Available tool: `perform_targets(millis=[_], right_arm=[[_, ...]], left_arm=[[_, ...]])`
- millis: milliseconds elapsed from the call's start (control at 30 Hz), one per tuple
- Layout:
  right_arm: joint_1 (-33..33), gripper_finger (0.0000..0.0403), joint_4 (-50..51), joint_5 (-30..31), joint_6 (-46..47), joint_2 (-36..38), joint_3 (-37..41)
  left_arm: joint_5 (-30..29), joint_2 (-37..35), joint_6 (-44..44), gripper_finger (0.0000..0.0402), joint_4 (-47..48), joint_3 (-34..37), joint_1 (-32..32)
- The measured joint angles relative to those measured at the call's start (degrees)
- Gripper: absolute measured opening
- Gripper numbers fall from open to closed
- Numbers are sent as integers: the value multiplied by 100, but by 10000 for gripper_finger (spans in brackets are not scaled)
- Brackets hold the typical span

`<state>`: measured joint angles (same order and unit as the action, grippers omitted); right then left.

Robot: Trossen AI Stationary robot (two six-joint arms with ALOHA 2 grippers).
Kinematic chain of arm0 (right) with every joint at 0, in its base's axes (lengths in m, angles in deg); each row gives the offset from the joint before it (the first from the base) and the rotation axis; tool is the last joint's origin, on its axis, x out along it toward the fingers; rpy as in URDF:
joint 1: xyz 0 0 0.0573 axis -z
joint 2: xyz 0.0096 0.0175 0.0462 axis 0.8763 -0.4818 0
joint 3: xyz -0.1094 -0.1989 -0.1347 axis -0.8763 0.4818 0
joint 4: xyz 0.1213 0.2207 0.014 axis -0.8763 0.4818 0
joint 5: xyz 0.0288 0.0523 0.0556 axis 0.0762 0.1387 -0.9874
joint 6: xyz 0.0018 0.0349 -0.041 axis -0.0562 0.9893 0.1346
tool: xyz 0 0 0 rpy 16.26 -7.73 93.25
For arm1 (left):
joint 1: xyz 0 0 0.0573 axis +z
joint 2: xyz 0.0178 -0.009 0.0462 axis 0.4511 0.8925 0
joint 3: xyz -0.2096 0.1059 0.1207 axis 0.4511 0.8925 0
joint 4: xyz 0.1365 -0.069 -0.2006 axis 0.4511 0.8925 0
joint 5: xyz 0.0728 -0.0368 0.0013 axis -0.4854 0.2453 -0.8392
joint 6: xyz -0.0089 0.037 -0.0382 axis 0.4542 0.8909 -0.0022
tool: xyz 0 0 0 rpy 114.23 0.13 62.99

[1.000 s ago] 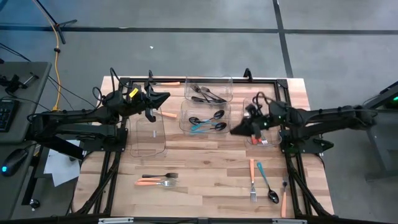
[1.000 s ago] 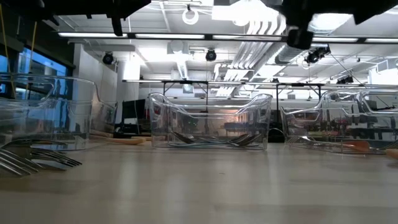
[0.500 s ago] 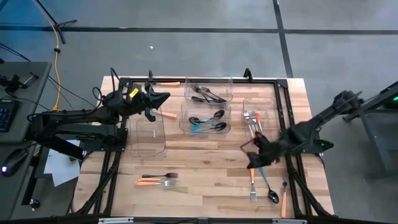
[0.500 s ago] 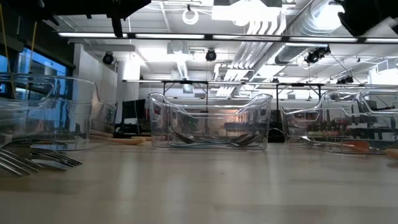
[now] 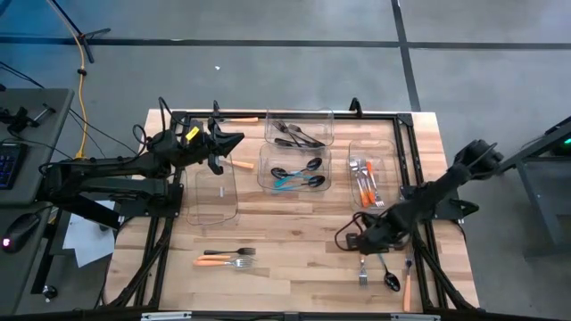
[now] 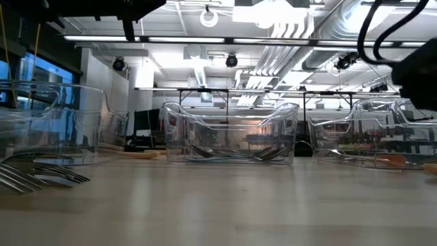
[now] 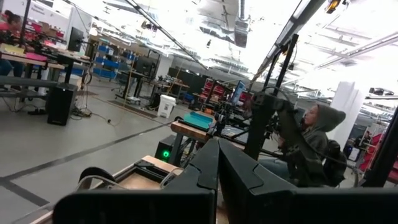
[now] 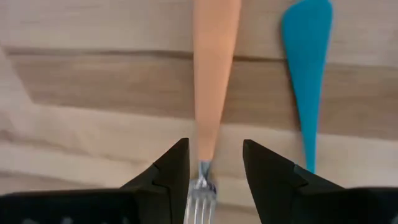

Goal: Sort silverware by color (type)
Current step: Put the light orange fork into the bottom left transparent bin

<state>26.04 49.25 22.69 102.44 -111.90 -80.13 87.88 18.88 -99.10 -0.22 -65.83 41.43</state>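
Near the table's right near corner lie an orange-handled fork (image 5: pixel 362 267), a teal-handled spoon (image 5: pixel 385 267) and another orange-handled piece (image 5: pixel 408 287). My right gripper (image 5: pixel 361 241) points down over the fork. It is open, one finger on each side of the fork's orange handle (image 8: pixel 214 68) just above the metal neck (image 8: pixel 200 186), and I see no touch. The teal handle (image 8: pixel 306 62) lies beside it. My left gripper (image 5: pixel 230 141) hangs shut and empty over the far left of the table. A black fork (image 5: pixel 229 251) and orange forks (image 5: pixel 223 261) lie near left.
Clear bins stand on the far half. One holds black pieces (image 5: pixel 299 129), one spoons (image 5: pixel 294 169), one orange-handled forks (image 5: pixel 368 183). One at the left (image 5: pixel 214 194) has nothing showing in it. An orange knife (image 5: pixel 239 164) lies by that bin. Bare wood lies in the near middle.
My right gripper has swung from above the right bin toward the table's near edge and gone down. It has tipped from nearly level to pointing down, and now stands over the orange-handled fork. The silverware has stayed in place.
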Motion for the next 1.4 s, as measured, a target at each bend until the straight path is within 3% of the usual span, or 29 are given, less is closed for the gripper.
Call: perform_targets(millis=[500, 600, 767, 967, 1067, 1200, 1400], right_arm=[[6, 128, -29, -11, 150, -758, -28], [2, 105, 22, -13, 90, -765, -26], [2, 32, 24, -7, -51, -766, -22], [11, 29, 36, 223, -355, -632, -150], [30, 28, 1, 539, -1037, -474, -266], [98, 28, -79, 368, -2458, -66, -469], [935, 28, -317, 352, -4882, 377, -835]], left_arm=[[0, 0, 0, 0, 110, -2, 0], [0, 0, 1, 0, 113, -2, 0], [-2, 0, 4, 0, 113, 0, 0], [-2, -2, 4, 0, 113, 0, 0], [-2, -2, 4, 0, 111, 0, 0], [-2, -1, 4, 0, 106, -2, 0], [-4, -2, 7, 0, 98, -2, 0]])
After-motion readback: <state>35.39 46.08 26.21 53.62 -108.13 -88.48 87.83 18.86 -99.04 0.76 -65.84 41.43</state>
